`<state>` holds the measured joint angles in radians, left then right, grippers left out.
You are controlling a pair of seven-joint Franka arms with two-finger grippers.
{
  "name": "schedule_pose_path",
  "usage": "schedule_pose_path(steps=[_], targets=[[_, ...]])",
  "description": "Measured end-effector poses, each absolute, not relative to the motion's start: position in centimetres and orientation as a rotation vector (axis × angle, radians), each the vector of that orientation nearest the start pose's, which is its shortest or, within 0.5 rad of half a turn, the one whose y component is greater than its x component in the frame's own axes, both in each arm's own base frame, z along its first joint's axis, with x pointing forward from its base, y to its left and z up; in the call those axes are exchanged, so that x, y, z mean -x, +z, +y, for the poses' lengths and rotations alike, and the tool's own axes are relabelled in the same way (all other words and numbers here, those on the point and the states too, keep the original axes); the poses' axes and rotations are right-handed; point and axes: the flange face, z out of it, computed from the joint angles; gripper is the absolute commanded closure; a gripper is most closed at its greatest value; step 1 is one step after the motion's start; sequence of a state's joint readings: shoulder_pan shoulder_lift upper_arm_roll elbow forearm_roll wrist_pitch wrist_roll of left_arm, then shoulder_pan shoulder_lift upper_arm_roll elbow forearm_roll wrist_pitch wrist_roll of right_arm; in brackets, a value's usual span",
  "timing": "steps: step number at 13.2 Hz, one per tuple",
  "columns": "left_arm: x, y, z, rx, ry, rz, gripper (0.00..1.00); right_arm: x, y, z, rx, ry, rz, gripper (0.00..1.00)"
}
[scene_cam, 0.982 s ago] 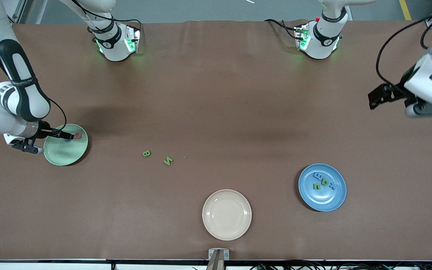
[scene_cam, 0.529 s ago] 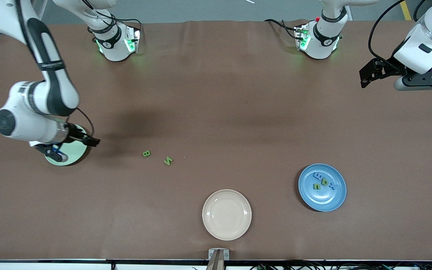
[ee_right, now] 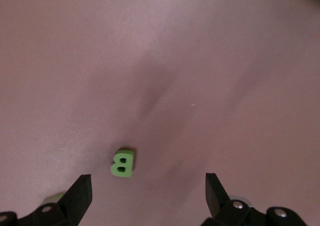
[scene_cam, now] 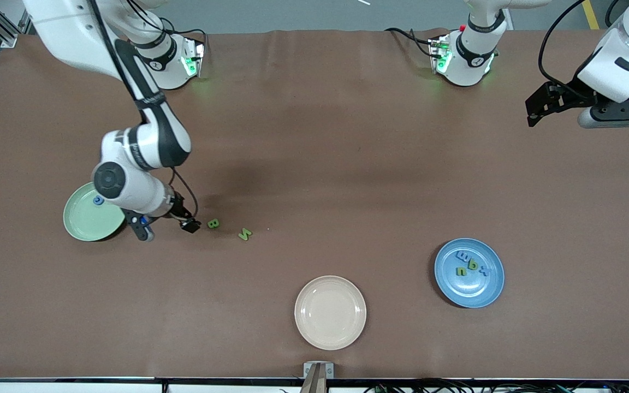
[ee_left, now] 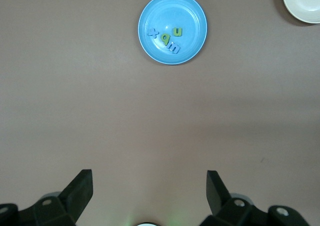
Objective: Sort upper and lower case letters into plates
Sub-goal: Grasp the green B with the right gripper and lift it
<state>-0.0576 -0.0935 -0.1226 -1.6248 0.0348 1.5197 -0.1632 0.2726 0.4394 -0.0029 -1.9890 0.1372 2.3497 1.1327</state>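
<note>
Brown covering is spread over the table (scene_cam: 314, 136). The mint green plate (scene_cam: 82, 221) is set toward the right arm's end, with a small blue letter (scene_cam: 98, 201) lying in it; part of the plate is hidden by the arm. The right gripper (scene_cam: 168, 228) is held low just beside that plate, its jaws spread wide with nothing between them, and a green B (scene_cam: 213, 223) is seen on the table just beside its fingertips. A green N (scene_cam: 244, 234) lies near the B, slightly nearer to the front camera. The blue plate (scene_cam: 469, 295) is placed toward the left arm's end, and four letters are gathered in it: a blue m (ee_left: 173, 47), a blue x (ee_left: 153, 33), a green q (ee_left: 164, 40) and a green u (ee_left: 178, 32). A cream plate (scene_cam: 330, 312), bare inside, is set nearest the front camera. The left gripper (ee_left: 149, 186) is held high over bare table, jaws spread and holding nothing.
</note>
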Motion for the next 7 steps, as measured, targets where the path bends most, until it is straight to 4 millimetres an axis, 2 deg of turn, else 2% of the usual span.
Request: schedule_pose_path(steps=[2,4,7], targets=[[-51.3,64.4,-8.9,3.094,0.009,0.011,0.00,-57.6,20.8,18.6,2.736,0.170,1.501,0.01],[-51.4,64.2,-8.7,3.094,0.015,0.006,0.00,-57.4,19.5,20.1,2.724,0.166,1.532,0.04],[-51.4,64.2,-8.7,3.094,0.014,0.008,0.00,-57.8,19.0,20.0,2.711,0.151,1.554,0.08]])
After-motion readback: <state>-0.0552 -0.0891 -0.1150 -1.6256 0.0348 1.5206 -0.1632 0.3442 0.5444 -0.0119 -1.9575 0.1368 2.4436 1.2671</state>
